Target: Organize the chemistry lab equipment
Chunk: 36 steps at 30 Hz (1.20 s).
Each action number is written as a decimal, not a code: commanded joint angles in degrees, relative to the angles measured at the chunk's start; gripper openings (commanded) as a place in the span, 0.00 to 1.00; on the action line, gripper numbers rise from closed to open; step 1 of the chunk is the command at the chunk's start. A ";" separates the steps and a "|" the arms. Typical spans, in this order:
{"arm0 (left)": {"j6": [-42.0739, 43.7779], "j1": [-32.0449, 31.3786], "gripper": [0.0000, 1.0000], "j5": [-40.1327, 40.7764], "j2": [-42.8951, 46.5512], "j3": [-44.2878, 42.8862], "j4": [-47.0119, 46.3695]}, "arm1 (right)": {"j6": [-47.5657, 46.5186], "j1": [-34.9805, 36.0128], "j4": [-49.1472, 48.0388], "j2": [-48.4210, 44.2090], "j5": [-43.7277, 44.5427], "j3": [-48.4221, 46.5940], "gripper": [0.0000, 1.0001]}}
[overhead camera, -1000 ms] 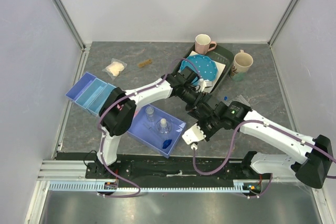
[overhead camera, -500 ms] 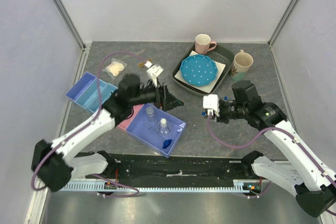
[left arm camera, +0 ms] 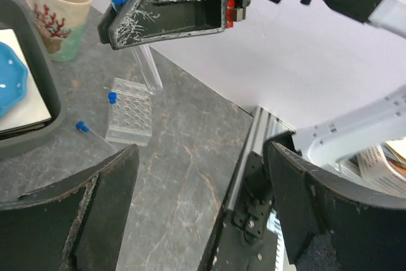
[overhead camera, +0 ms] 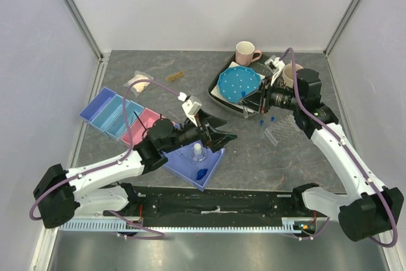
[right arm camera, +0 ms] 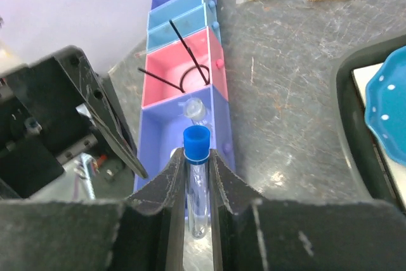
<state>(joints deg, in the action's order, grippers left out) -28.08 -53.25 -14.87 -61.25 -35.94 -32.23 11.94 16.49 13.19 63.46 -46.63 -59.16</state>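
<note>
Moved: right gripper (overhead camera: 252, 105) swung toward 12 o'clock.
Hold: clenched on tube (right arm camera: 196, 144).
Left gripper (overhead camera: 219, 132): released, empty.
Rack (overhead camera: 282, 129): 4 o'clock of tube, apart.
Method: tube needed centring plumb over free hole.

I see one blue-capped tube (right arm camera: 196, 157) pinched between the right fingers (right arm camera: 155, 201). The clear tube rack (left arm camera: 129, 118) lies flat on the counter (overhead camera: 254, 157), a loose tube (left arm camera: 85, 129) just beside it.

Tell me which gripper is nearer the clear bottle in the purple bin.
Left. The left gripper is open just beyond the clear bottle; the right gripper, shut on a blue-capped tube, is away by the dark tray.
</note>
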 commanded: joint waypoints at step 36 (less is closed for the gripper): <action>23.05 -9.06 0.25 29.03 -20.76 -29.89 27.92 | 24.27 -5.77 -15.92 -2.20 -3.29 9.06 0.29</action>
<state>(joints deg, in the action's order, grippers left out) -12.97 -62.22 14.76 -85.27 -66.92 -4.49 38.87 11.00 -3.51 63.24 -48.21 -49.52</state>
